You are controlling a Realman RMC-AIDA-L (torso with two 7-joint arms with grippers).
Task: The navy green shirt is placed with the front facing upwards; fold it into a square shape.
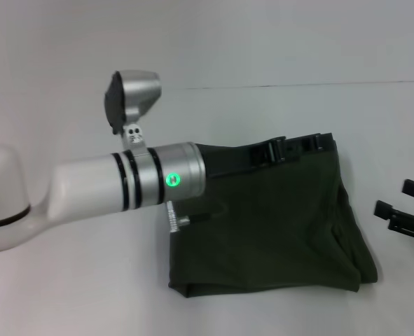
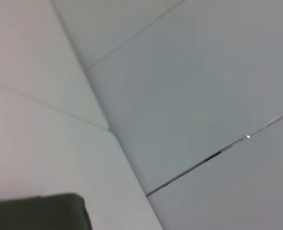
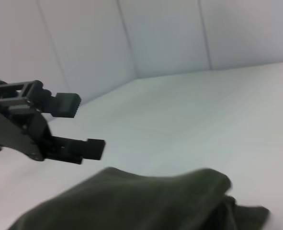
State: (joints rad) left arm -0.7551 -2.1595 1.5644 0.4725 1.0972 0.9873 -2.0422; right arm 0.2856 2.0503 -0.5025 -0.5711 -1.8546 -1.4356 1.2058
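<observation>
The navy green shirt [image 1: 270, 224] lies folded into a rough rectangle on the white table, plain side up, with bunched layers along its right side. My left arm reaches across it from the left, and the left gripper [image 1: 312, 145] hovers above the shirt's far edge. My right gripper [image 1: 401, 203] hovers just off the shirt's right side, open and empty. In the right wrist view the left gripper stands above the table beside a raised fold of the shirt [image 3: 146, 201]. A corner of the shirt [image 2: 40, 213] also shows in the left wrist view.
The white table [image 1: 73, 294] spreads around the shirt on every side. A pale wall [image 1: 277, 42] rises behind the table's far edge. The left arm's silver wrist section [image 1: 164, 178], with a green light on it, hangs over the shirt's left part.
</observation>
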